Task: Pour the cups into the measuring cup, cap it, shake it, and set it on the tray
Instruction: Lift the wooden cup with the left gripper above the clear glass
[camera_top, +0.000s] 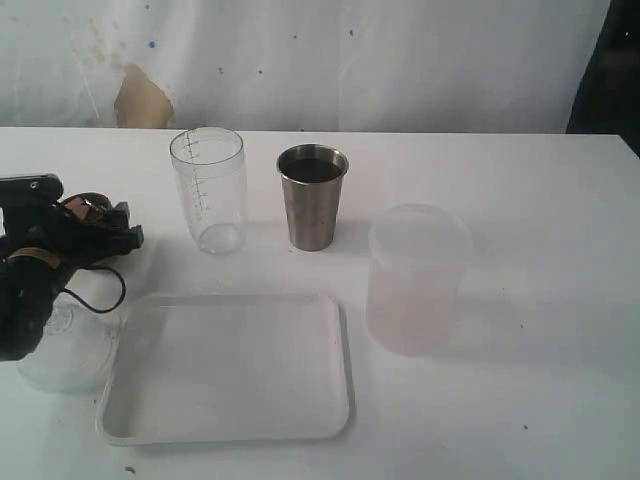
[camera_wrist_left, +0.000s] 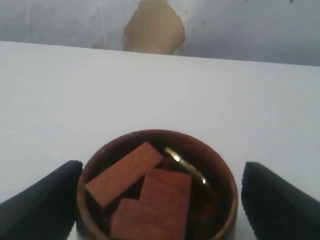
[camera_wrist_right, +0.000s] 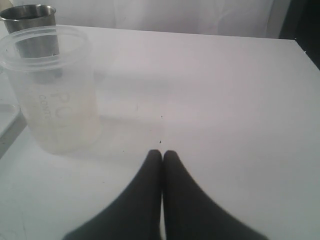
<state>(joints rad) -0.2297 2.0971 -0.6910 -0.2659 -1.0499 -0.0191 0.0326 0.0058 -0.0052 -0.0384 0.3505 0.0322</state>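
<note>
left claw (camera_wrist_left: 161, 167) gaping wide around the brown wooden cup (camera_wrist_left: 155, 134), cup sitting on the bench (camera_wrist_left: 150, 85), right claw (camera_wrist_right: 161, 155) pinching shut, holding nothing, sitting near the frosted cup (camera_wrist_right: 55, 95)

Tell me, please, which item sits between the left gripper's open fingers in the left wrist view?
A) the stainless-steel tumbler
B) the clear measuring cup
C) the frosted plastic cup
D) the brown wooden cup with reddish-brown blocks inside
D: the left wrist view shows the brown wooden cup, with reddish-brown blocks in it, between the two spread fingers of the left gripper.
</note>
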